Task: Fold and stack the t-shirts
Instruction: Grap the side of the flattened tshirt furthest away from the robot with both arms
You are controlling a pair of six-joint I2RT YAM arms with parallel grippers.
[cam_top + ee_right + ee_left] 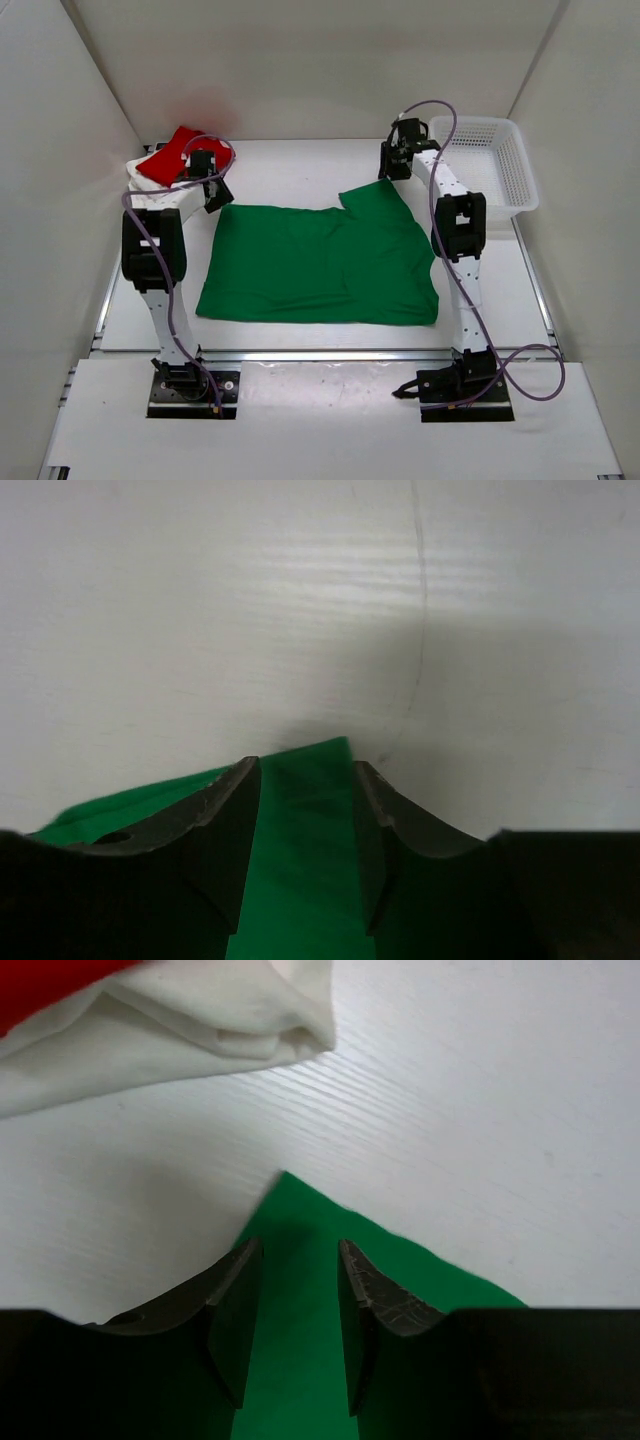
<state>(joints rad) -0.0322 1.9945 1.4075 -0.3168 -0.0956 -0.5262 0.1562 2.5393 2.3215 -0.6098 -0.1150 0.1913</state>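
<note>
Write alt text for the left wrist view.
Two dark fingers stand apart over a corner of the green t-shirt on the white table. Beyond lies a crumpled off-white t-shirt, a red t-shirt peeking in at top left.

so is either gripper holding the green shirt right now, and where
Nothing held: left gripper and right gripper stand open over far corners of the green t-shirt.

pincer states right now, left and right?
Left pincer: open, jaws apart over a corner of the green t-shirt, not pinching it.
Right pincer: open over another corner of it, nothing held.
</note>
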